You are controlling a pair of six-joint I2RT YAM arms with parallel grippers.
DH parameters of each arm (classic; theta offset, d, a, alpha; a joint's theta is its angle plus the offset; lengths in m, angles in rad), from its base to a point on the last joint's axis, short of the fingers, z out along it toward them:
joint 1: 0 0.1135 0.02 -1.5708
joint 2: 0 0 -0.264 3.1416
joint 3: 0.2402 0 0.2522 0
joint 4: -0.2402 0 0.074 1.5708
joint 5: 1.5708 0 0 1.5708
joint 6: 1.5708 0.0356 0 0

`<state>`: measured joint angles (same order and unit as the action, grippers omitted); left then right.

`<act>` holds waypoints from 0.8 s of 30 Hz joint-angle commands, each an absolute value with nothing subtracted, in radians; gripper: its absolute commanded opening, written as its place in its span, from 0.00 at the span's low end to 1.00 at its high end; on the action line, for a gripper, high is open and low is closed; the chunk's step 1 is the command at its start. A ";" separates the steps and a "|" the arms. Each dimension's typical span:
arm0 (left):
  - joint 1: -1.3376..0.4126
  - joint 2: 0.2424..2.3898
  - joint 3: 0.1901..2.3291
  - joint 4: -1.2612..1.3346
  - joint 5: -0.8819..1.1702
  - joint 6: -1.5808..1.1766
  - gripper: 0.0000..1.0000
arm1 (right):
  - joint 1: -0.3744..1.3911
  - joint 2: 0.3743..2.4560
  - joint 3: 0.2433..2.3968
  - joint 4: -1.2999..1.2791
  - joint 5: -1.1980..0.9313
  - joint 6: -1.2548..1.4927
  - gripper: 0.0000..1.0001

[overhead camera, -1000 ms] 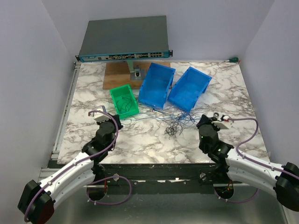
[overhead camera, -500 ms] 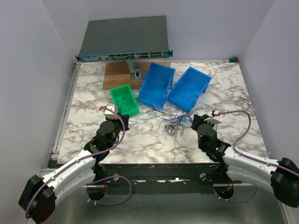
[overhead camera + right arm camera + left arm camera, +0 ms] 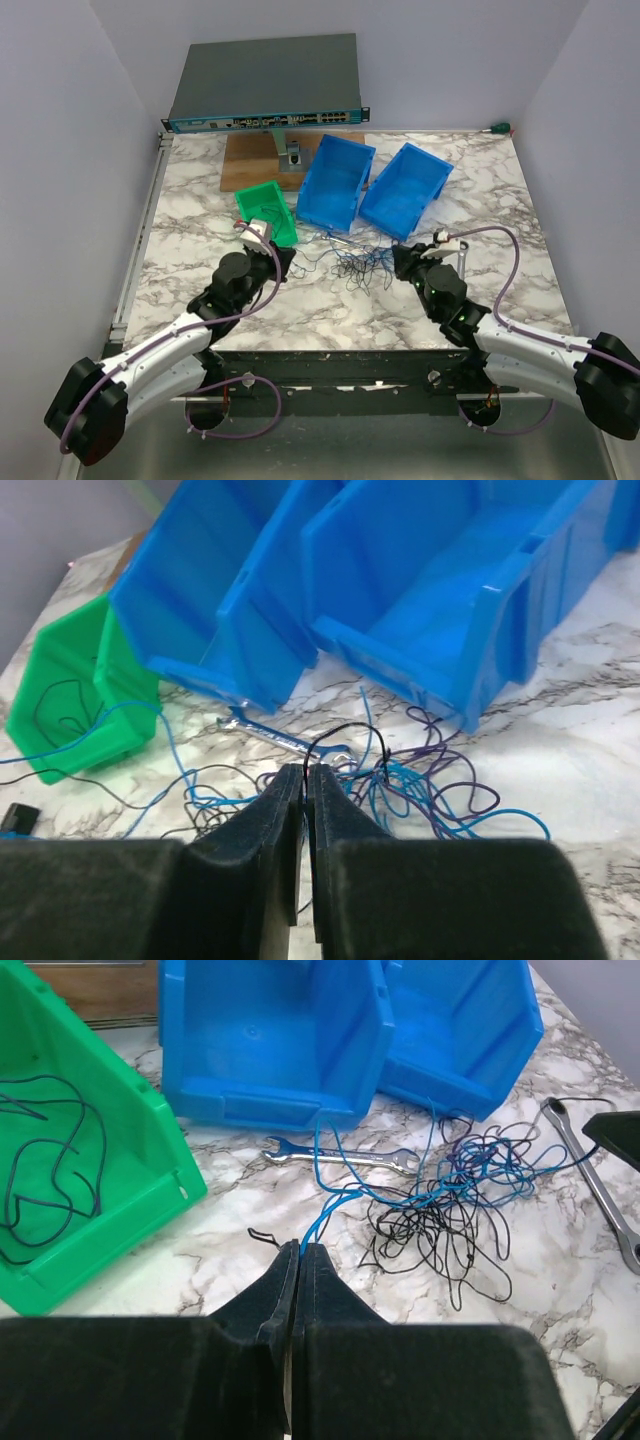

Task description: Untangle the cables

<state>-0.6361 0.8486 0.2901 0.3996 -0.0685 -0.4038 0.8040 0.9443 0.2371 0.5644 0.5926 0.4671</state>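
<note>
The cables are a scribbly tangle (image 3: 358, 265) of thin blue, black and purple wires on the marble table, in front of the blue bins. My left gripper (image 3: 284, 260) is at the tangle's left side. In the left wrist view it (image 3: 300, 1248) is shut on a blue wire (image 3: 325, 1205) that runs up into the tangle (image 3: 450, 1200). My right gripper (image 3: 400, 262) is at the tangle's right side. In the right wrist view it (image 3: 305, 770) is slightly open around a black wire loop (image 3: 345, 730) that joins the tangle (image 3: 420, 780).
A green bin (image 3: 265, 215) holding dark wires (image 3: 50, 1160) stands at the left. Two blue bins (image 3: 335, 182) (image 3: 405, 190) stand behind the tangle. A silver wrench (image 3: 340, 1155) lies before them, another (image 3: 590, 1175) at the right. A network switch (image 3: 265, 80) is at the back.
Both grippers have moved inward to the two sides of the tangle. The tangle has shifted slightly left.
</note>
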 commanded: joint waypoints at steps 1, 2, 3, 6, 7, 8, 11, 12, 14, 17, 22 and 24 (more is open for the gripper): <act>-0.637 0.886 0.344 0.407 -0.004 -0.386 0.00 | 0.807 0.955 0.220 0.634 0.510 0.420 0.22; -0.636 0.884 0.345 0.406 -0.003 -0.387 0.00 | 0.807 0.957 0.223 0.627 0.508 0.413 0.35; -0.636 0.882 0.344 0.409 -0.002 -0.387 0.00 | 0.807 0.956 0.228 0.615 0.510 0.413 0.49; -0.635 0.875 0.336 0.415 0.000 -0.381 0.00 | 0.807 0.956 0.223 0.631 0.469 0.407 0.74; -0.636 0.869 0.335 0.420 0.026 -0.378 0.00 | 0.807 0.959 0.221 0.650 0.417 0.386 0.75; -0.636 0.866 0.330 0.435 0.056 -0.373 0.00 | 0.807 0.974 0.220 0.678 0.338 0.370 0.77; -0.636 0.883 0.312 0.523 0.202 -0.345 0.00 | 0.807 1.065 0.256 0.709 0.157 0.321 0.78; -0.635 0.895 0.318 0.546 0.271 -0.340 0.00 | 0.807 1.091 0.276 0.707 0.123 0.317 0.79; -0.638 0.929 0.334 0.576 0.377 -0.333 0.00 | 0.807 1.133 0.285 0.738 0.035 0.304 0.80; -0.650 0.981 0.364 0.581 0.469 -0.325 0.00 | 0.807 1.149 0.283 0.774 -0.056 0.293 0.83; -0.673 1.020 0.400 0.555 0.513 -0.304 0.00 | 0.807 1.144 0.288 0.761 -0.070 0.279 0.86; -0.685 1.025 0.406 0.545 0.513 -0.296 0.00 | 0.807 1.136 0.283 0.770 -0.079 0.278 0.88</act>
<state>-0.6636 1.0149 0.3649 0.5236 0.4191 -0.3336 0.8040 1.1473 0.2611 0.7296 -0.0078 0.3077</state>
